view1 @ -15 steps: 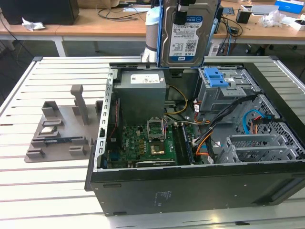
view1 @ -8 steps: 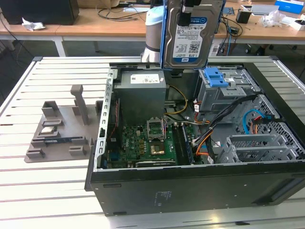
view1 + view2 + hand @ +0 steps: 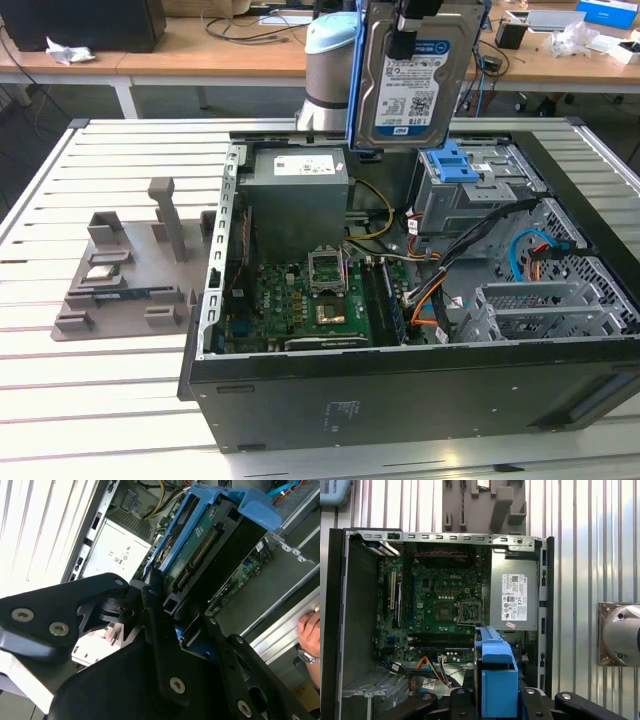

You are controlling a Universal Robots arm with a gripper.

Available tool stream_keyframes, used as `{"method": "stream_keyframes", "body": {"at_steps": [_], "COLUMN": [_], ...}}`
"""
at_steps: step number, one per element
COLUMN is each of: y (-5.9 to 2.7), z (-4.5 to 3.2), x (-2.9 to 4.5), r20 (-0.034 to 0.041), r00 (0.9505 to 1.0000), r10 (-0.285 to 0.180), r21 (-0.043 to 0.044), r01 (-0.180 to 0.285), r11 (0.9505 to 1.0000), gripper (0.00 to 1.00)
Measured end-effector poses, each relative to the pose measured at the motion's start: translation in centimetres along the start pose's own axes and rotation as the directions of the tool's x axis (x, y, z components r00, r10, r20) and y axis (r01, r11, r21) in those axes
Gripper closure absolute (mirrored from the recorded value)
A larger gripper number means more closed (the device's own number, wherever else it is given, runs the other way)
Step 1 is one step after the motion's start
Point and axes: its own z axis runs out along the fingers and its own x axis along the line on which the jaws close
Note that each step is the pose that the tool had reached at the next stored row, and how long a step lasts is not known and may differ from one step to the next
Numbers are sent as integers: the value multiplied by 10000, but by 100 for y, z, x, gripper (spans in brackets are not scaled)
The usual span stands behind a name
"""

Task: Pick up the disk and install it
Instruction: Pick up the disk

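Slatted white table [image 3: 100, 400] carries the open computer case [image 3: 400, 400], which lies on its side with the panel off, so the inside can be reached from above. Grey part fixture [image 3: 120, 270] sits on the table just beside the case, on the exterior view's left. Inside the case are the grey power supply [image 3: 297, 195], the green motherboard [image 3: 290, 300] and the metal drive cage [image 3: 470, 200] with a blue clip [image 3: 452, 160] on top. Cables run between the board and the cage. The disk [image 3: 412, 75] is off the table, up in the air over the case. It hangs above the gap between power supply and cage and looks clear of both. The gripper [image 3: 165, 615] pinches it, black fingers [image 3: 150, 605] pressed together on its upper end. Judged as carried stage, not yet seated. The grip at one end leaves the lower end and the blue carrier rails free, likely so it can go down into a bay. Long axis is vertical in the exterior view, with the free end pointing down into the case. The label face is toward the exterior camera, and the green board side with its connector row shows in the second wrist view. In the first wrist view the blue carrier edge [image 3: 497, 680] sits over the case near the power supply. A person's hand [image 3: 312, 630] rests near the case edge in the second wrist view, apart from the disk.
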Motion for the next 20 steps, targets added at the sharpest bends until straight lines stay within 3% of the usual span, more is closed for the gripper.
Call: {"method": "stream_keyframes", "body": {"at_steps": [6,20], "y": [-74,-175], "z": [-5,-12], "x": [96,220], "r20": [1,0], "r00": [10000,10000], "r10": [0,0], "r21": [-2,-2], "r01": [0,0], "r11": [10000,10000], "gripper": [63,63]}}
